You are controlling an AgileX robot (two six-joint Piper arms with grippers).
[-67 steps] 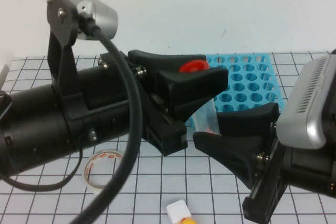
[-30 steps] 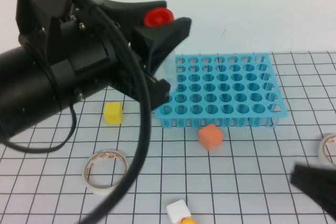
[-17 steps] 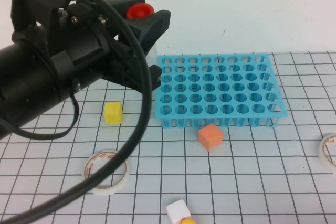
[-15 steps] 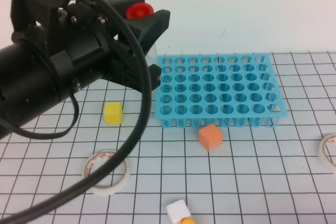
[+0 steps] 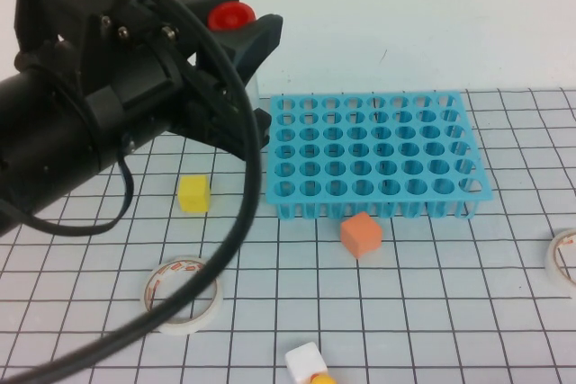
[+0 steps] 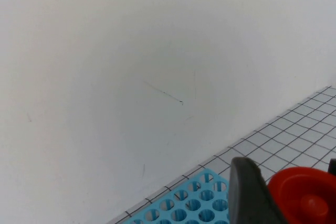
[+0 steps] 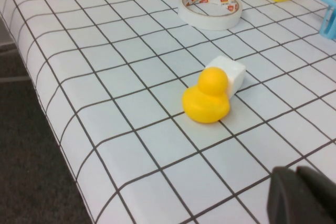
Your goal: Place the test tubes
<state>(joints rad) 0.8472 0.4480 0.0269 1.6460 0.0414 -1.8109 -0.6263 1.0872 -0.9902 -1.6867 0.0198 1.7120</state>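
Left pincer (image 5: pixel 247 33) gripping the red-capped test tube (image 5: pixel 231 15) beside the blue rack (image 5: pixel 378 155) (its far-left corner), right pincer (image 7: pixel 304 195) clenched, hanging near the yellow duck (image 7: pixel 207 100) at the surface's (image 5: pixel 450 294) near edge.

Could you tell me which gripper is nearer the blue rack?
Left. The left gripper, holding the red-capped tube, is beside the rack's left side; the right gripper, shut, is by the yellow duck near the table's front edge.
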